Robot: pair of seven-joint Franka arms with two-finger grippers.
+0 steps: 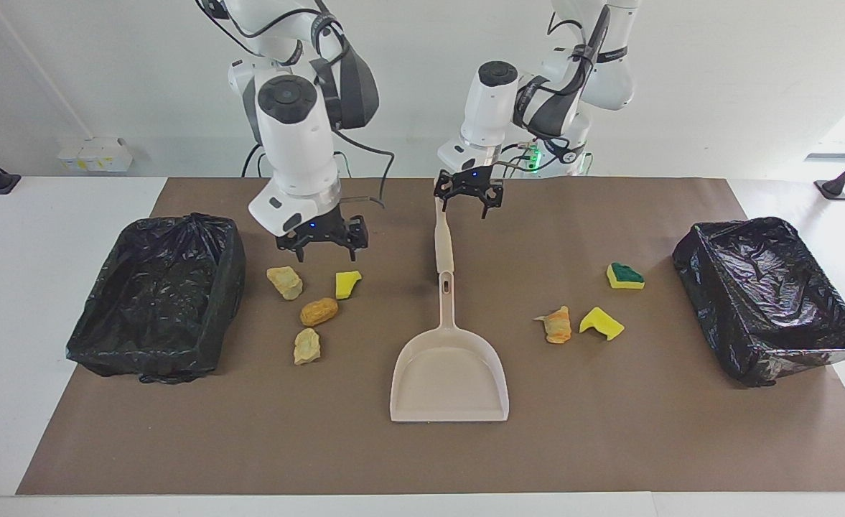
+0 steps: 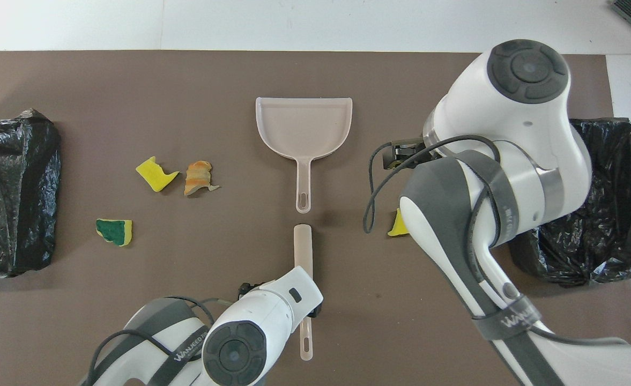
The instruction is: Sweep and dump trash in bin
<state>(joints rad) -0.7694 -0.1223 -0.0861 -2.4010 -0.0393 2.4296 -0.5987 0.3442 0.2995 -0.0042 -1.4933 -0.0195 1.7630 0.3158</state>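
A beige dustpan (image 1: 451, 373) lies mid-table with its handle toward the robots; it also shows in the overhead view (image 2: 304, 126). A beige stick-like tool (image 1: 442, 240) lies in line with that handle, nearer the robots. My left gripper (image 1: 467, 205) is open over the tool's middle. My right gripper (image 1: 324, 251) is open above the table beside a tan lump (image 1: 285, 281) and a yellow sponge chunk (image 1: 347, 283). An orange lump (image 1: 319, 311) and a tan lump (image 1: 307, 346) lie close by. Toward the left arm's end lie a green-faced sponge (image 1: 624, 276), an orange lump (image 1: 557, 324) and a yellow chunk (image 1: 601, 322).
A bin lined with a black bag (image 1: 156, 301) stands at the right arm's end, another (image 1: 767, 298) at the left arm's end. A brown mat (image 1: 609, 431) covers the table. In the overhead view the right arm (image 2: 497, 177) hides most of the trash under it.
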